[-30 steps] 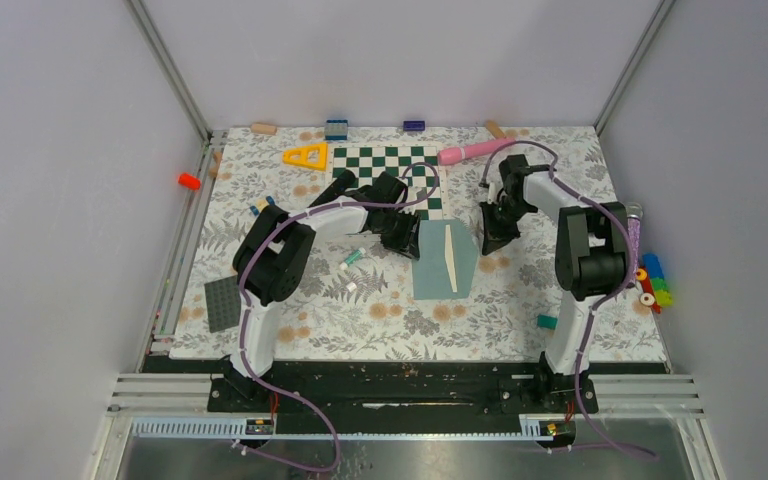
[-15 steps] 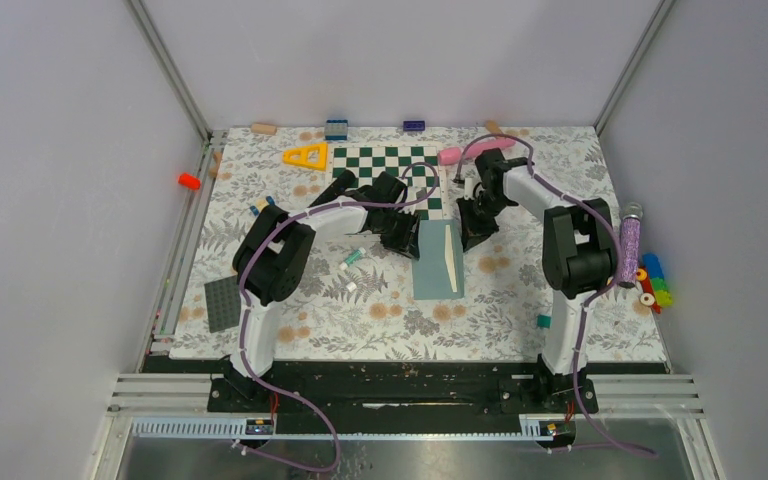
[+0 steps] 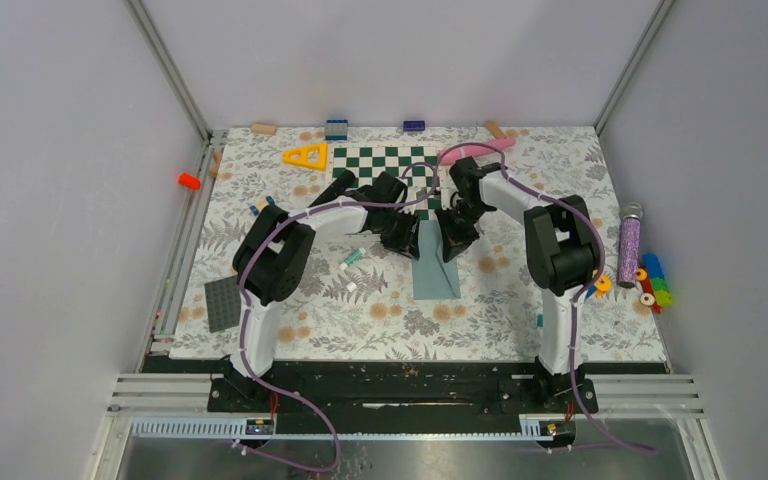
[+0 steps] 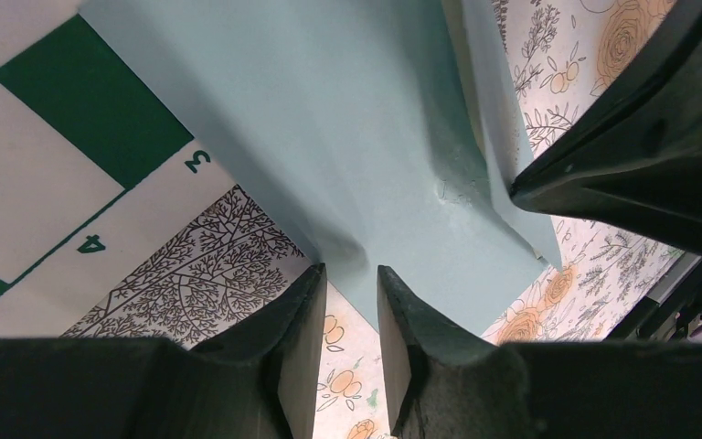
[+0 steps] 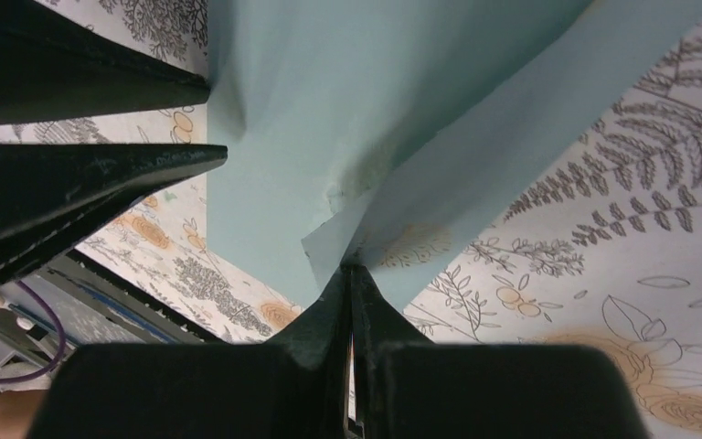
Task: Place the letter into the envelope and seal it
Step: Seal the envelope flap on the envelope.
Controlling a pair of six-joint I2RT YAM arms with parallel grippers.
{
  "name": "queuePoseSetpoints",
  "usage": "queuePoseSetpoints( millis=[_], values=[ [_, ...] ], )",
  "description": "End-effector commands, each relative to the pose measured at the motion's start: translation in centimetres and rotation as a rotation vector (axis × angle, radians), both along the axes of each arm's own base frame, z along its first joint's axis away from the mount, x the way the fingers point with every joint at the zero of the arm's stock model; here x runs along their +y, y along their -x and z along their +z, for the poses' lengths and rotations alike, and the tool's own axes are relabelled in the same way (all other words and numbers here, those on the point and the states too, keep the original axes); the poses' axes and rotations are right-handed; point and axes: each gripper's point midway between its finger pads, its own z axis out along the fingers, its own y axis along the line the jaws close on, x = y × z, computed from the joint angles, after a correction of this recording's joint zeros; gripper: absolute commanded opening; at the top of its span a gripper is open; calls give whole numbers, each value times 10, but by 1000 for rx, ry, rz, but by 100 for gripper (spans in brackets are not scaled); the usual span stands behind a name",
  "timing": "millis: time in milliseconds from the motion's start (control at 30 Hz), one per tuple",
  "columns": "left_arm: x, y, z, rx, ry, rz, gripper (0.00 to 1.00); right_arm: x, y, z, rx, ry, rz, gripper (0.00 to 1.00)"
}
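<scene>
The teal envelope (image 3: 436, 275) lies flat on the flowered cloth, just near of the chessboard (image 3: 385, 165). My right gripper (image 3: 451, 236) (image 5: 351, 270) is shut on the tip of the envelope's flap (image 5: 512, 128), which is lifted and drawn across the envelope's body (image 5: 311, 110). My left gripper (image 3: 409, 240) (image 4: 348, 274) stands low at the envelope's left edge, partway along it. Its fingers are a little apart, one tip on each side of that edge, with the envelope's edge and cloth showing between them. The letter is hidden.
A pink stick (image 3: 475, 150) and a yellow triangle (image 3: 305, 155) lie near the chessboard. A dark grey baseplate (image 3: 222, 302) sits at the left front. A purple glitter tube (image 3: 628, 232) and coloured blocks (image 3: 655, 285) lie at the right edge. Small pieces (image 3: 352, 257) lie left of the envelope.
My right gripper has swung left over the envelope, pulling the flap with it. The cream strip of the letter is now covered. The left arm has stayed put.
</scene>
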Motion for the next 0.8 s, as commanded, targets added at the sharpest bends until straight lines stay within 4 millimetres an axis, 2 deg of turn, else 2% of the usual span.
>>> queuePoseSetpoints(
  millis=[0, 400, 767],
  values=[
    [0, 1, -8, 16, -1, -4, 30, 10, -2, 2, -5, 30, 28, 2],
    [-5, 4, -1, 24, 37, -20, 29, 4, -7, -24, -4, 176, 55, 3],
    [-35, 18, 43, 62, 257, -136, 30, 5, -13, -25, -17, 188, 44, 3]
  ],
)
